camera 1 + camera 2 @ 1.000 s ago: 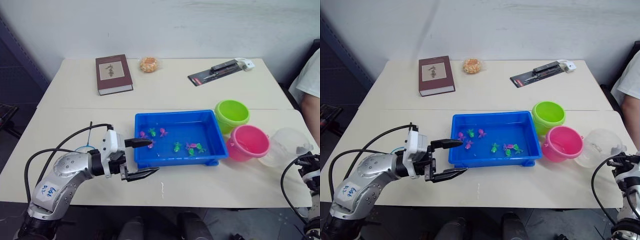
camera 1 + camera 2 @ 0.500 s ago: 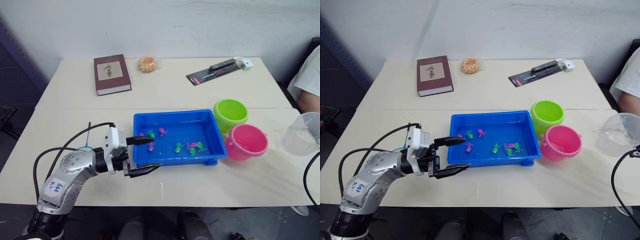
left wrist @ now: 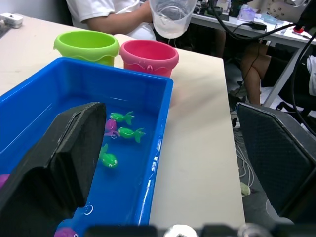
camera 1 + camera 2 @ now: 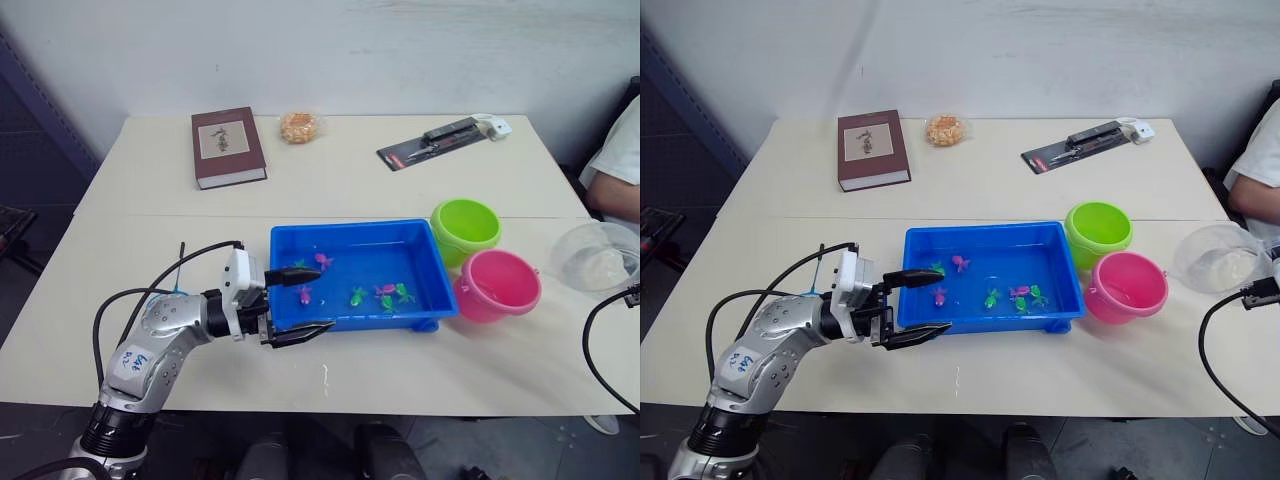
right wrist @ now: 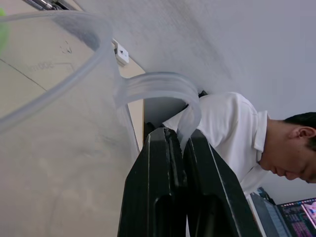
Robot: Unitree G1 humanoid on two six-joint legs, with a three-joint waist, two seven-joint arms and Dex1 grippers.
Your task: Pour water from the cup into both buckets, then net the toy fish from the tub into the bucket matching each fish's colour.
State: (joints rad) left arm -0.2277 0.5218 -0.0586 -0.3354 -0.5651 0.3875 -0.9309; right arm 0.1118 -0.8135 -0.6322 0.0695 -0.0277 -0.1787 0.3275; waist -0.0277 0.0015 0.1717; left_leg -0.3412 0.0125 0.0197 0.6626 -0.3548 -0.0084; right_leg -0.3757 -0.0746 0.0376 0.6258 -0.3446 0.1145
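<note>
Your right claw (image 5: 175, 143) was clamped on the thin looped handle of the cup (image 4: 1223, 258), which hung in the air at about 3 o'clock of the pink bucket (image 4: 1130, 287), above the table near its right edge and roughly upright, with a little water showing in its bottom. The green bucket (image 4: 1099, 229) stood touching the pink one at its 11 o'clock, and both sat just beside the tub (image 4: 985, 312) on its 3 o'clock end. The tub held the fish (image 4: 992, 297) in shallow water, pink and green ones mixed. Your left claw (image 4: 915, 304) stood wide, one finger over the tub's 9 o'clock rim and the other outside its near wall, holding nothing. I judge the cup light and thin-walled, so it would flex if squeezed by the body; the handle was the right hold, though the narrow loop could let the cup swing or twist as you tip it. Water would shift the weight forward, so a slow tilt over the pink bucket's mouth seemed wise. The buckets looked light enough to be knocked by the rim. A person sat past the cup.
</note>
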